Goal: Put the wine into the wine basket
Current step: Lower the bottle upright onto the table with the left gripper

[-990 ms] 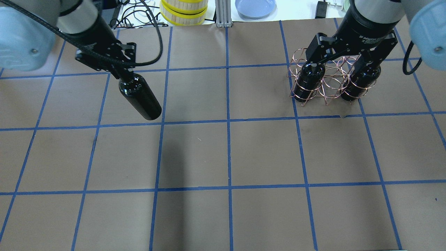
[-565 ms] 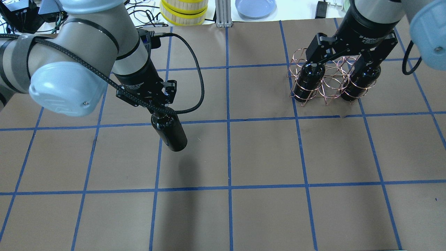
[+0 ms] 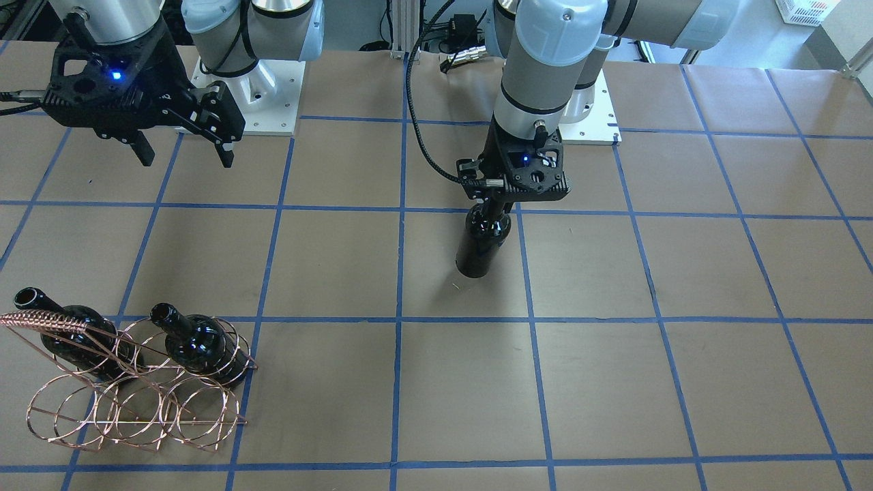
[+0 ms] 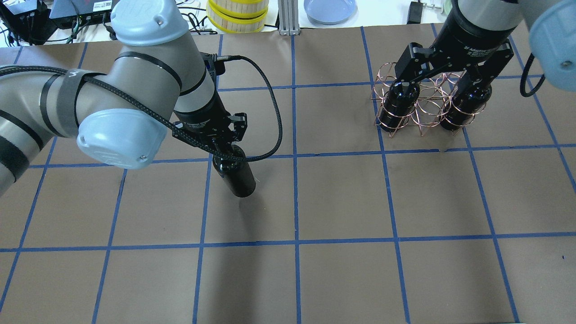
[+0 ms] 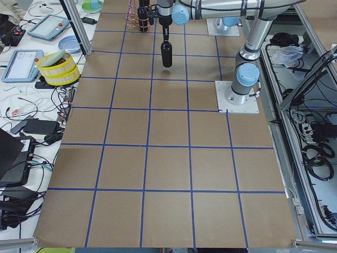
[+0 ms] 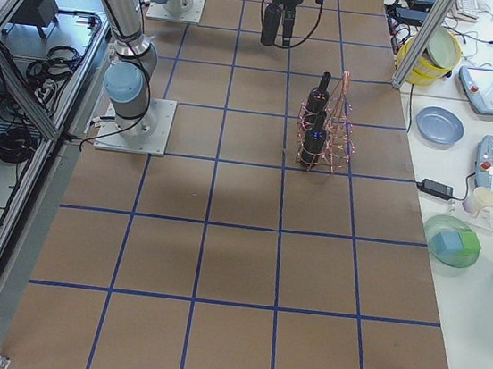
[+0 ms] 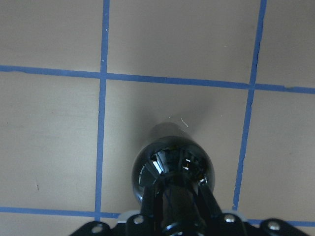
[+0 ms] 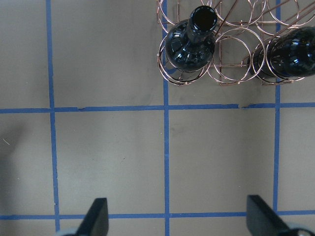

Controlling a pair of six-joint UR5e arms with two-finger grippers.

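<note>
The table (image 4: 342, 198) is brown-surfaced and marked into squares by blue tape lines (image 4: 295, 198). The wine basket (image 3: 129, 392) stands on it near the edge opposite the robot, across from the right arm's white base plate (image 3: 283, 112).

Grey tubular arms (image 4: 148, 81), pale blue joint caps (image 4: 119, 139), black braided cable (image 4: 281, 130), black fingers (image 8: 98, 219)

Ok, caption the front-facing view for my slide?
Left pincer holds a wine bottle by its neck; two bottles already sit in the wire basket.
</note>
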